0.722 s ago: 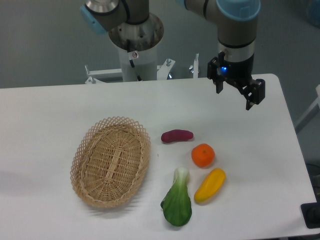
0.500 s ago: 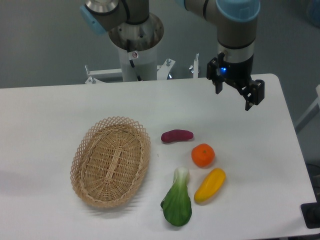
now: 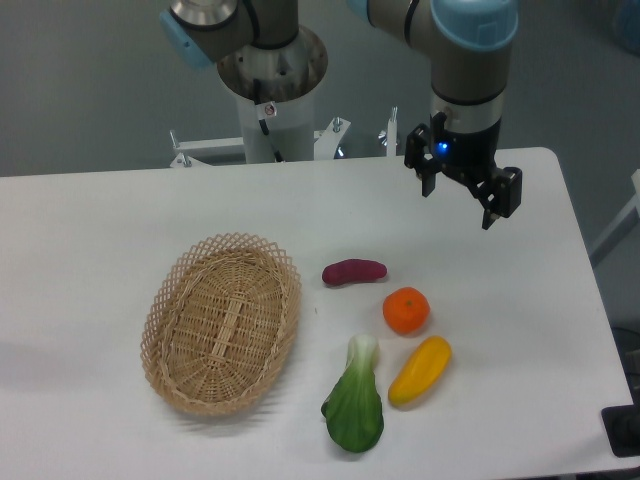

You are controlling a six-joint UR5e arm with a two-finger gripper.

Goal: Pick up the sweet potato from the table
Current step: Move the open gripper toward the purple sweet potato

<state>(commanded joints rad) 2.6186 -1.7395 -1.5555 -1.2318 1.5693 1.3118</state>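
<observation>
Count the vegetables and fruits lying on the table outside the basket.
4: the sweet potato right of the basket, the orange just below-right of it, the yellow pepper nearer the front, and the bok choy left of the pepper. None seems hidden.

The arm (image 3: pixel 465 60) runs off the top edge, so its upper links are unseen. The robot base (image 3: pixel 270 70) is cut there too. A dark object (image 3: pixel 625 432) at the lower right corner is clipped by the edge and cannot be identified.
</observation>
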